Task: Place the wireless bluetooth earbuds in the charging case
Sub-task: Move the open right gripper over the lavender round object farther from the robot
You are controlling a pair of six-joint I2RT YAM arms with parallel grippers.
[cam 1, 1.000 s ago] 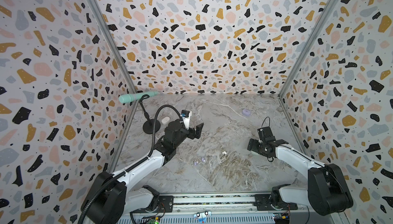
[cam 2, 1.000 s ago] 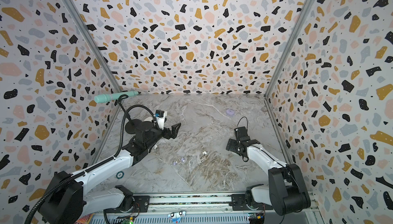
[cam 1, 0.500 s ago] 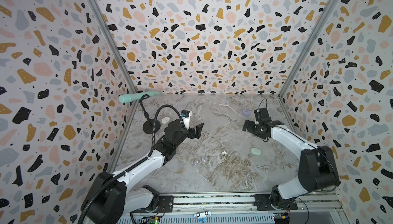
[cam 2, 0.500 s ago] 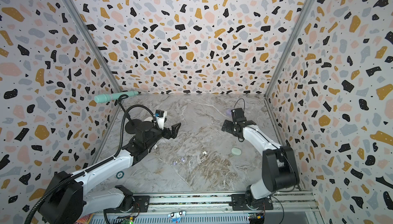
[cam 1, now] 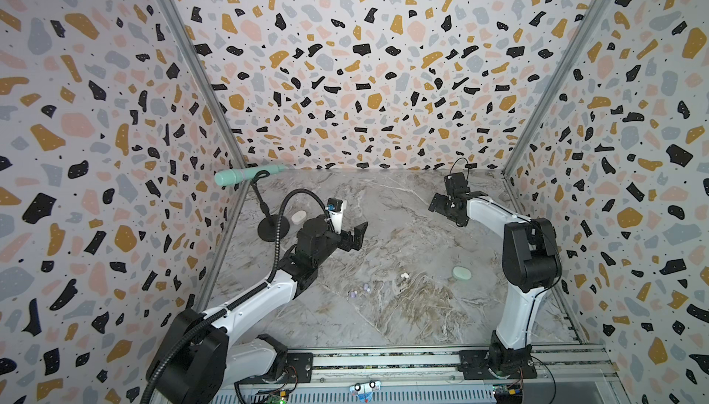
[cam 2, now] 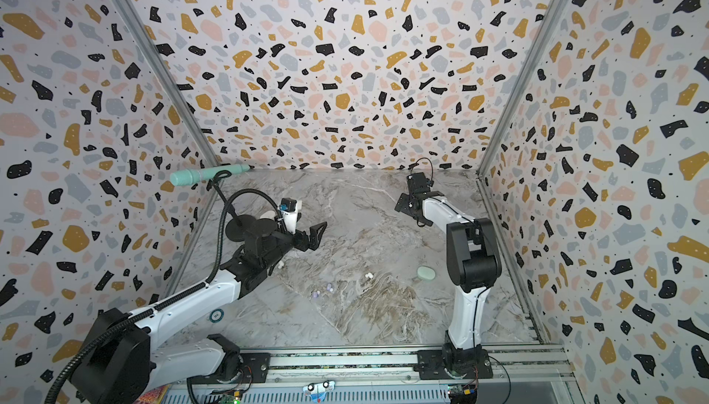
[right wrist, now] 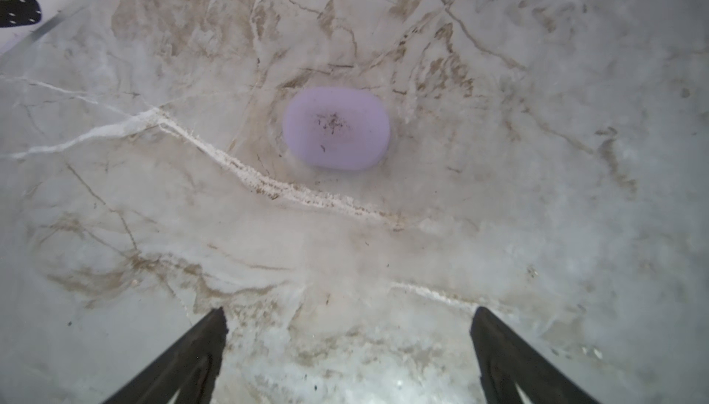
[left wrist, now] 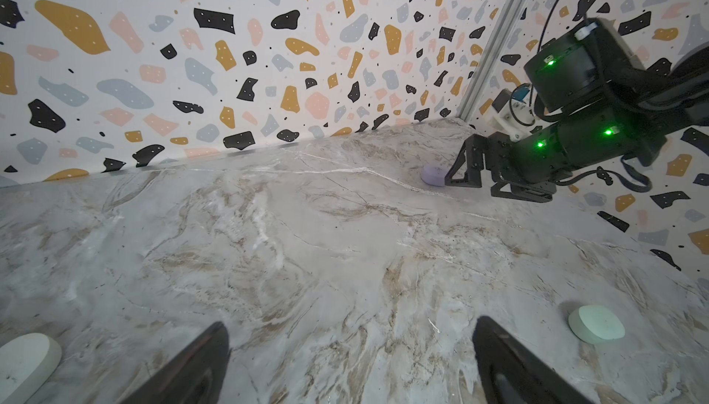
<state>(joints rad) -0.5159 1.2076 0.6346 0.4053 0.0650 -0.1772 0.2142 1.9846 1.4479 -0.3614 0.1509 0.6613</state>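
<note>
Two lavender earbuds and a white one lie loose mid-table in both top views. A closed lavender charging case lies at the back right. My right gripper hovers open just short of it, holding nothing. A mint case lies shut at the right. A white case rests at the left. My left gripper is open and empty above bare table.
A mint microphone on a black stand with a round base stands at the back left, beside the left arm. Terrazzo walls close in three sides. A metal rail runs along the front edge.
My right gripper has swung from the mint case at the front right to the back, over the lavender case. The mint case is left uncovered on the table. The left arm has not moved.
</note>
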